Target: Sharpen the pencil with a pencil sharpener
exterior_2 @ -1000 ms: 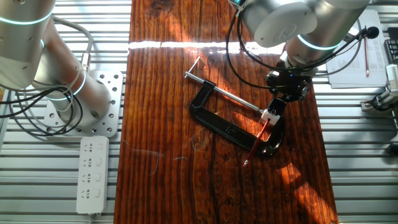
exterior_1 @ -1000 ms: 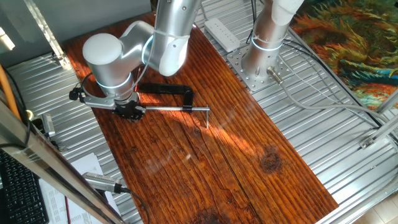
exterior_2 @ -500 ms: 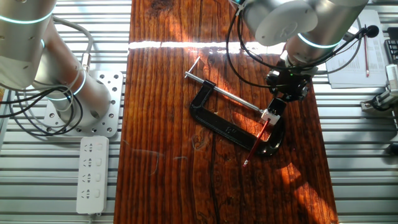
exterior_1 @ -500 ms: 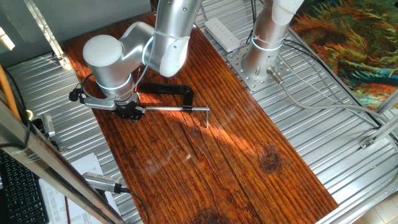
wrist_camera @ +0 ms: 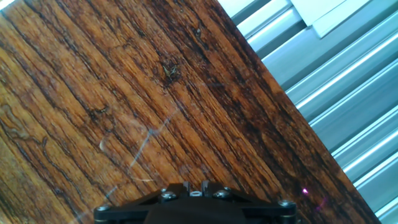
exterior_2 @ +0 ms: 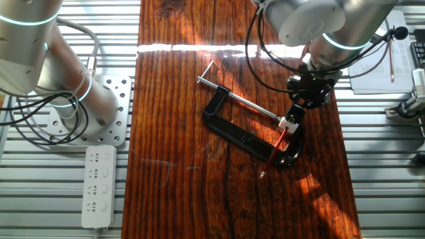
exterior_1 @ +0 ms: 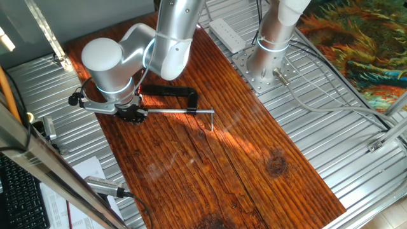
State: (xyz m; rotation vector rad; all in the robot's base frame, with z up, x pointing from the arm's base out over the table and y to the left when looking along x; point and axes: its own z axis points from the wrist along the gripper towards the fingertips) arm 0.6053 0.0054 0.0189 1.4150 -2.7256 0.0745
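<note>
The red pencil (exterior_2: 273, 153) slants across the lower end of the black C-shaped clamp (exterior_2: 242, 137). Its upper end meets the white pencil sharpener, and its lower end points toward the table's near side. The sharpener is next to the end of the clamp's steel rod (exterior_2: 255, 105). In one fixed view my gripper (exterior_1: 133, 116) is low over the table beside the rod (exterior_1: 172, 111), and the pencil is hidden. I cannot make out the pencil sharpener in the hand view. The hand view shows bare wood, ribbed metal and my gripper's base (wrist_camera: 193, 196).
The wooden table (exterior_2: 179, 166) is bordered by ribbed metal (exterior_2: 372, 166) on both sides. A second arm's base (exterior_2: 73, 99) and a white power strip (exterior_2: 98, 186) lie to the left. Papers (exterior_2: 385, 66) lie at the right edge.
My arm's upper joints have shifted slightly. The gripper, pencil and clamp stay in place.
</note>
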